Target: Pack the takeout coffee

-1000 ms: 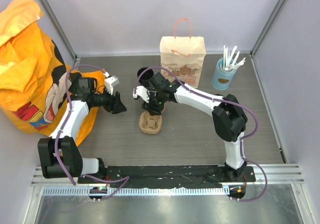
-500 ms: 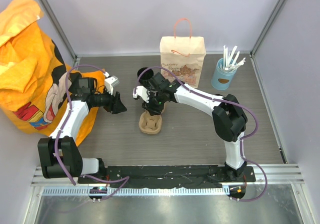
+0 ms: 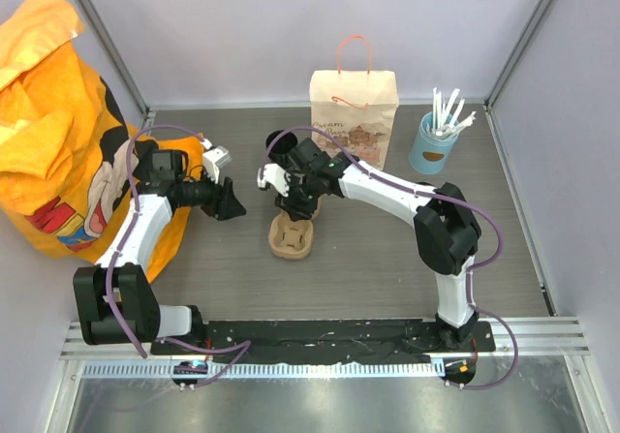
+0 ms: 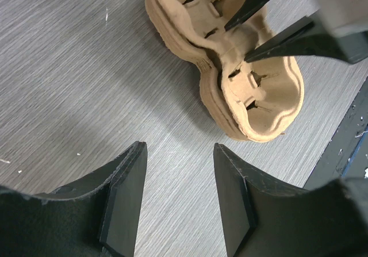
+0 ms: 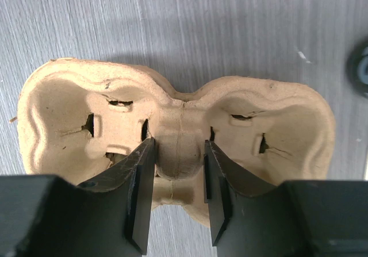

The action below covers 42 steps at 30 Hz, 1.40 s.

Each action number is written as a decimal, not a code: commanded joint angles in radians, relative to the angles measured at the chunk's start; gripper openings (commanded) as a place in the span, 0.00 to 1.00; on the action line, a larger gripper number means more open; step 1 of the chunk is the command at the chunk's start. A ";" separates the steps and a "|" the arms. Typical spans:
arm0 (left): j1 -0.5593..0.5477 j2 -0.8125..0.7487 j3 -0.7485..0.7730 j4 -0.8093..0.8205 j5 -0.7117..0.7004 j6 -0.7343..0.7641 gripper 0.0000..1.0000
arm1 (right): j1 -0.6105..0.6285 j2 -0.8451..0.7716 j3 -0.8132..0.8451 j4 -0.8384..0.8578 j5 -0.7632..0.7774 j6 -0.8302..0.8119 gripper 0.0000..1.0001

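Right end effector pinches pulp carrier ridge; takeout coffee upright beyond.

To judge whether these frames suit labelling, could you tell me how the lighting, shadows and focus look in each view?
Top external: even, diffuse light, faint shadows, all sharp. Left wrist: the pulp carrier is crisp, while the pale housing at the upper right edge is blurred. Right wrist: carrier sharp, a soft shadow on the table beyond it.
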 commanded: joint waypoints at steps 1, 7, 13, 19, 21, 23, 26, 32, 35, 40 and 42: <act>0.004 0.000 -0.004 0.021 0.031 0.011 0.54 | 0.005 -0.099 0.065 0.016 0.026 0.008 0.40; 0.006 -0.001 -0.002 0.018 0.033 0.013 0.54 | 0.005 -0.122 0.068 0.004 0.034 0.006 0.39; 0.006 -0.003 -0.001 0.009 0.053 0.032 0.54 | 0.003 -0.178 0.079 -0.019 0.020 0.034 0.38; -0.005 -0.027 0.004 -0.032 0.117 0.124 0.58 | -0.043 -0.306 0.043 -0.054 -0.058 0.080 0.37; -0.026 -0.032 0.016 -0.046 0.117 0.169 0.59 | -0.082 -0.375 0.024 -0.069 -0.112 0.090 0.36; -0.086 -0.030 0.027 -0.063 0.087 0.216 0.59 | -0.122 -0.421 -0.005 -0.074 -0.165 0.107 0.37; -0.163 -0.024 0.040 -0.063 0.044 0.278 0.59 | -0.204 -0.524 -0.050 -0.086 -0.199 0.103 0.37; -0.308 0.037 0.148 -0.088 -0.048 0.350 0.60 | -0.311 -0.684 -0.137 -0.103 -0.233 0.095 0.37; -0.411 0.097 0.214 -0.149 -0.124 0.451 0.60 | -0.371 -0.743 -0.151 -0.106 -0.239 0.098 0.37; -0.552 0.218 0.290 -0.213 -0.277 0.616 0.60 | -0.432 -0.800 -0.131 -0.149 -0.236 0.089 0.37; -0.579 0.255 0.309 -0.244 -0.299 0.661 0.59 | -0.457 -0.834 -0.129 -0.152 -0.235 0.091 0.37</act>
